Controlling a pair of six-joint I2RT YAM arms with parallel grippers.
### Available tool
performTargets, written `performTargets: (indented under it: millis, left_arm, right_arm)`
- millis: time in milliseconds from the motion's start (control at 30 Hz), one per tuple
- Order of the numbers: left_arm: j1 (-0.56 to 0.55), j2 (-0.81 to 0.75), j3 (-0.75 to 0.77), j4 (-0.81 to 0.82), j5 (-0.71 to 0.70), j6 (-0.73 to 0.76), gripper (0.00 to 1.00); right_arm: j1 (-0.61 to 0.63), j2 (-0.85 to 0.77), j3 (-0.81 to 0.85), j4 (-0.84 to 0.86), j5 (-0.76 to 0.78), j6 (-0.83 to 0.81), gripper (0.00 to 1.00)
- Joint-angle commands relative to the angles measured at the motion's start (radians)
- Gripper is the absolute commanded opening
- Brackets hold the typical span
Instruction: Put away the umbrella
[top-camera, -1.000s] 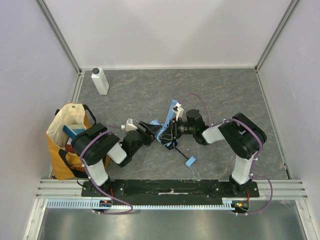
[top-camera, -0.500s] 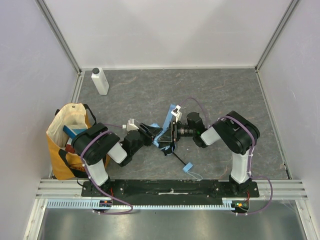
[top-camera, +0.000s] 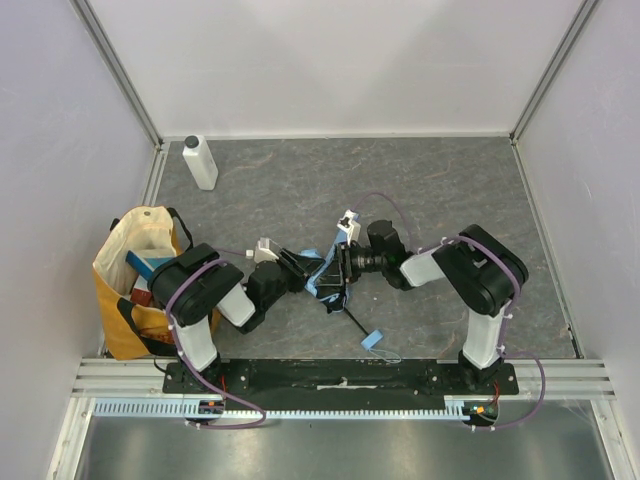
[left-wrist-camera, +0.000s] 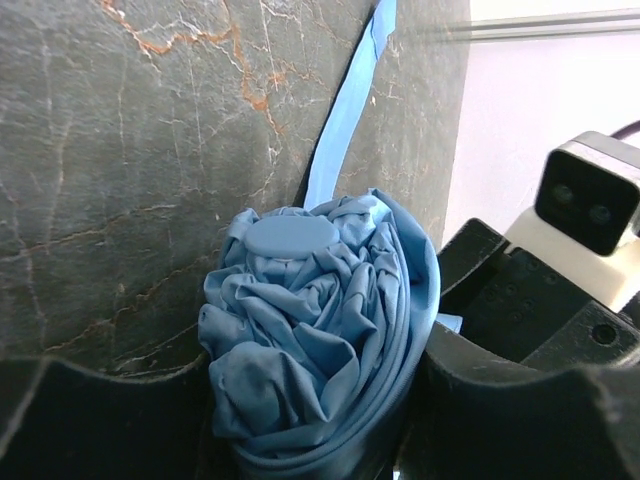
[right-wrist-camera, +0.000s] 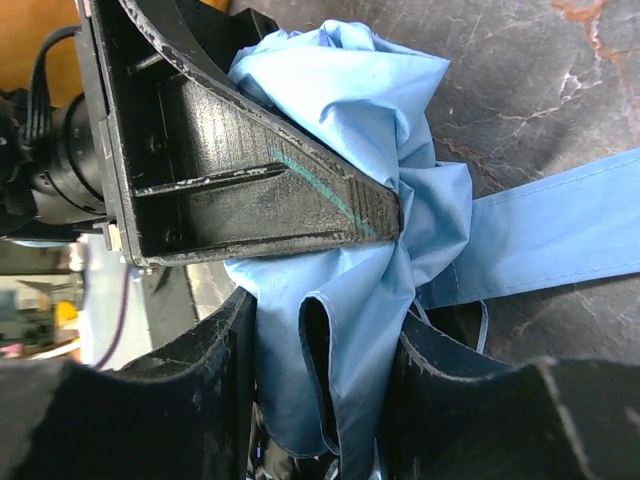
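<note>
Between left pincer (top-camera: 299, 266) and right pincer (top-camera: 342, 271), one umbrella (left-wrist-camera: 312, 335).

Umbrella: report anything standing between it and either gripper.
Nothing visible does. The left gripper and the right gripper each have the bunched blue fabric of the umbrella directly between their fingers.

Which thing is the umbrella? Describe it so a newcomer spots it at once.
On the grey marbled table, look near the middle where both arms meet. The umbrella is the crumpled sky-blue fabric bundle between the left hand and right hand; the tote bag is yellow, the bottle white.
</note>
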Motion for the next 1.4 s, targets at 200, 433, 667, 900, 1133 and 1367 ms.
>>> performTargets:
  millis: [200,433,667,900,1133,1367]
  left_arm:
    - [0.005,0.060,0.015,0.051,-0.013,0.031,0.02]
    - [0.005,0.033,0.029,-0.050,-0.026,0.008,0.02]
    - [0.005,-0.021,0.072,-0.269,-0.030,-0.049,0.02]
    - [0.005,-0.065,0.127,-0.471,-0.023,-0.081,0.02]
    - [0.005,-0.039,0.124,-0.451,-0.010,-0.101,0.02]
    - [0.005,-0.044,0.132,-0.469,-0.010,-0.101,0.02]
  right_arm:
    - [0.054,-0.214,0.120,-0.640,0.400,-0.353,0.68]
    - [0.204,-0.283,0.137,-0.679,0.590,-0.480,0.92]
    - [0.301,-0.222,0.177,-0.659,0.628,-0.534,0.94]
    - [0.430,-0.183,0.250,-0.780,1.011,-0.612,0.94]
    - [0.500,-0.151,0.292,-0.812,1.237,-0.655,0.77]
    - [0.527,-0.116,0.316,-0.829,1.328,-0.667,0.59]
